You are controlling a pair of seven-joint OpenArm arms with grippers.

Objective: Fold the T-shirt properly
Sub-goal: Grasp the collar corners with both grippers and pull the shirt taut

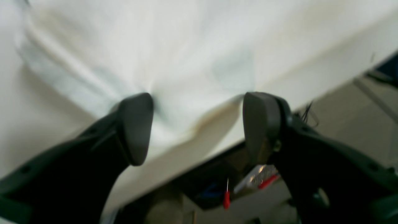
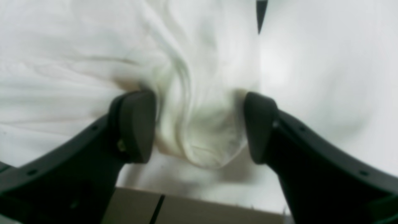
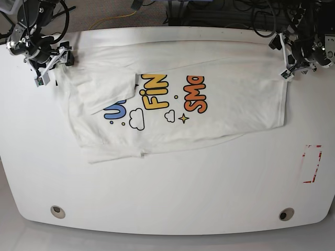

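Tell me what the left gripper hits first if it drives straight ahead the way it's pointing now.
Most likely the T-shirt: the left gripper stands open over the shirt's white edge near the table rim, with cloth directly ahead between its fingers. Blur leaves the depth uncertain.

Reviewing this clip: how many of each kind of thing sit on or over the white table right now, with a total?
T-shirt: 1
End effectors, the left end effector and the right end effector: 2
Round holes in the table, one at the near left hole, one at the near right hole: 2
Red-marked rectangle: 1
Total: 6
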